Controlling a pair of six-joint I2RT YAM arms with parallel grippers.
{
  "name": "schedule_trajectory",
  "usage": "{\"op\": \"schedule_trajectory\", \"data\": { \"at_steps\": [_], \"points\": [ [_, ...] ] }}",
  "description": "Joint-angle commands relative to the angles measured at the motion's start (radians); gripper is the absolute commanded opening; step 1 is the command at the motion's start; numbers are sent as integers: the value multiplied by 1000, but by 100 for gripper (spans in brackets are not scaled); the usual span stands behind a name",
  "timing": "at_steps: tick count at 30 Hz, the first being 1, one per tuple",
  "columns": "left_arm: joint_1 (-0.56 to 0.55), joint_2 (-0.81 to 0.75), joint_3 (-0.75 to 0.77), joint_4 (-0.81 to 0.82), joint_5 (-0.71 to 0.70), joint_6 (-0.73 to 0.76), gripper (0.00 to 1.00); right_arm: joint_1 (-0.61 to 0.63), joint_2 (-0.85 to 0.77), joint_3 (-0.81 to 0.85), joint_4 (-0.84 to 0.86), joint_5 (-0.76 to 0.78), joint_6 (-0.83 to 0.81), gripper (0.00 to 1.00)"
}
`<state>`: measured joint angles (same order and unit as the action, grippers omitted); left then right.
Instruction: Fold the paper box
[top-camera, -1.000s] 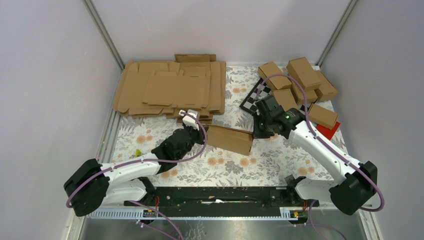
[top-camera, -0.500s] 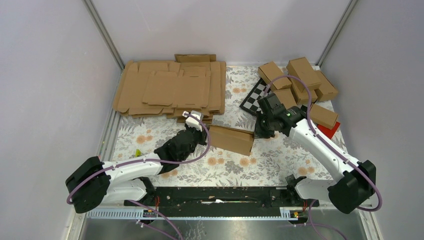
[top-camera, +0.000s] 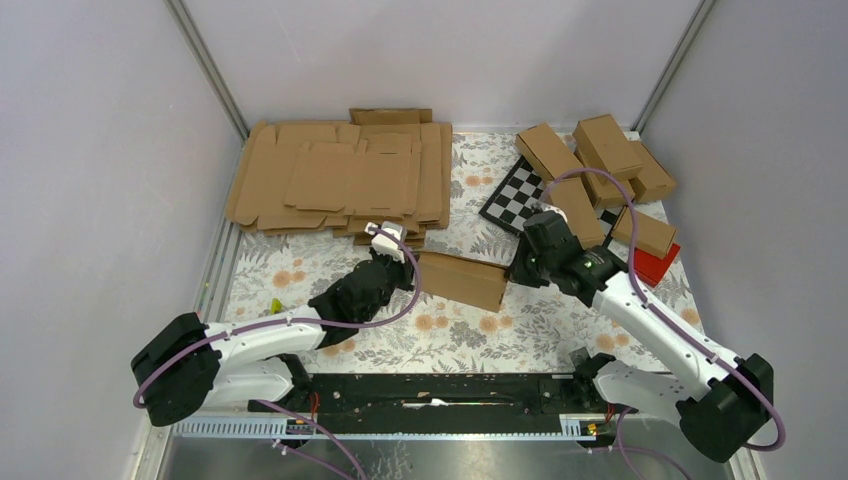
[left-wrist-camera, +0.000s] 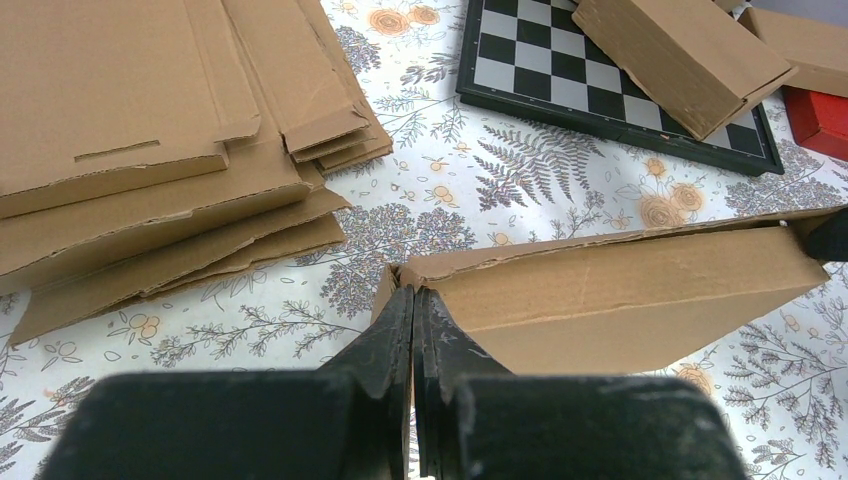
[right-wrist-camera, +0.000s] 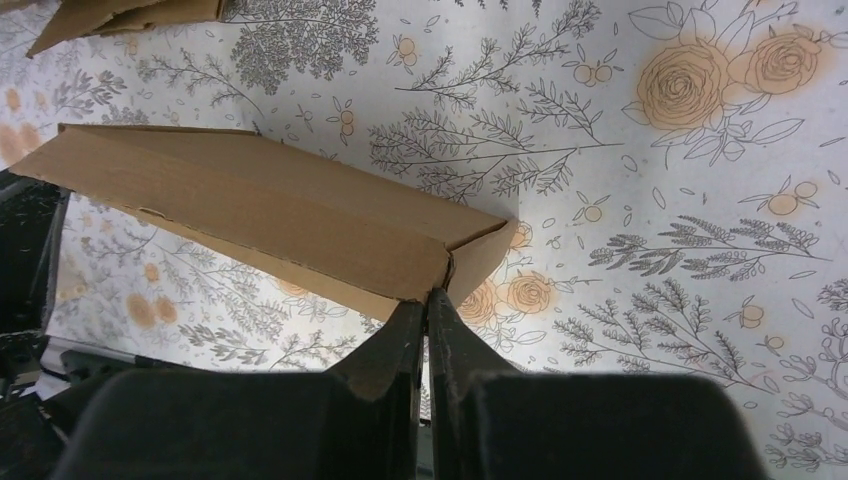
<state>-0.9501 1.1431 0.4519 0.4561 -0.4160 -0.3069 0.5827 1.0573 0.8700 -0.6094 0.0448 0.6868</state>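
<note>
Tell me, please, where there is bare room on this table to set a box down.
Freest is the floral cloth between the paper box and the black rail. A narrower strip lies between the flat blanks and the checkerboard. The far right is crowded with folded cartons.

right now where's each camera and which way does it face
Top external: fixed above, behind the bases, looking down on the table; both arms show, left gripper and right gripper flanking the paper box.
Left wrist: on the left arm, looking forward past its shut fingers at the box's left end.
Right wrist: on the right arm, looking down past its shut fingers at the other end.
Shared: both wrist views see that box, opposite ends.
</note>
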Motion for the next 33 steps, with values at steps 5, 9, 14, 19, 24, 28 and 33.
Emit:
{"op": "schedule_trajectory", "data": {
  "at_steps": [5, 9, 14, 19, 24, 28, 33],
  "points": [
    [-14, 20, 2, -78, 22, -11, 0, 99, 68, 11, -74, 93, -32, 30],
    [-16, 21, 7, -90, 20, -2, 0, 98, 13, 53, -83, 100, -95, 44],
    [-18, 19, 10, -94, 13, 2, 0, 98, 5, 114, -141, 97, -155, 67],
    [-20, 22, 12, -97, 9, 6, 0, 98, 18, 167, -139, 65, -199, 72],
    [-21, 21, 14, -98, 8, 6, 0, 98, 33, 240, -120, 67, -236, 62],
    [-23, 23, 16, -96, 9, 8, 0, 98, 75, 266, -101, 69, -266, 53],
    [-24, 23, 16, -99, 7, 10, 0, 98, 91, 201, -44, 38, -261, 37]
  ]
}}
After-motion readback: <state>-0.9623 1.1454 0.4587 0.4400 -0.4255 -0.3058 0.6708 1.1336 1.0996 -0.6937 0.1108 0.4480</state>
